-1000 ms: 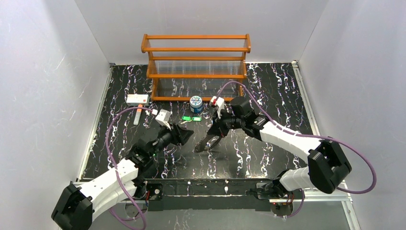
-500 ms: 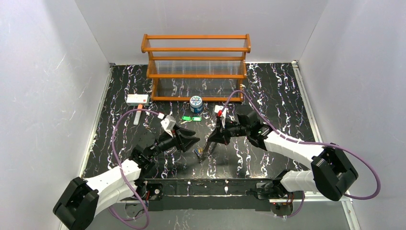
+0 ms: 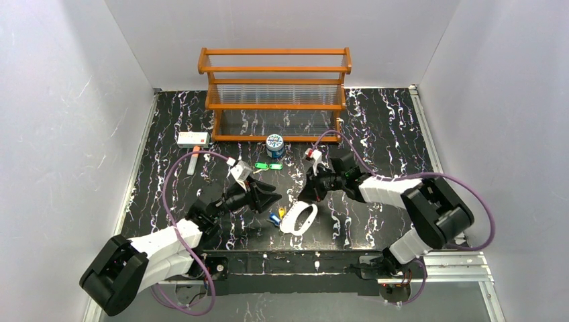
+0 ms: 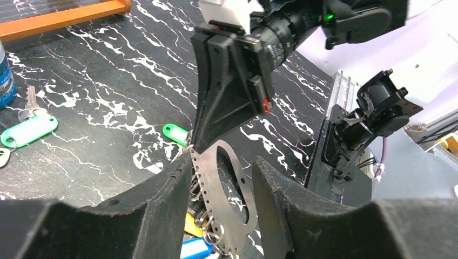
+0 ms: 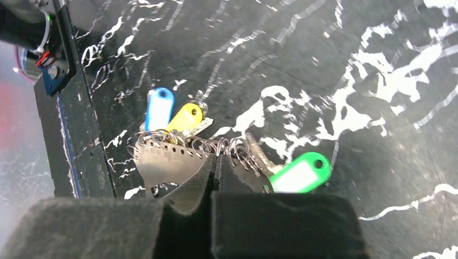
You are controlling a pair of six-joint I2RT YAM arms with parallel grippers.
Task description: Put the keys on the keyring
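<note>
At the near middle of the table (image 3: pixel 376 134), your right gripper (image 5: pixel 216 171) is pressed shut on the rim of the keyring (image 3: pixel 300 219), with a blue key (image 5: pixel 160 108), yellow key (image 5: pixel 184 117) and green key (image 5: pixel 300 174) bunched at its edge. Your left gripper (image 3: pixel 274 196) stands spread, in the air to the left of the ring.

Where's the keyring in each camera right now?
Top view: keyring low centre, just below the right hand.
Left wrist: bottom centre, beyond the left hand's open fingers.
Right wrist: lower left, pinched by the right hand.
Shared landmark: the blue key beside it, in all three.
</note>
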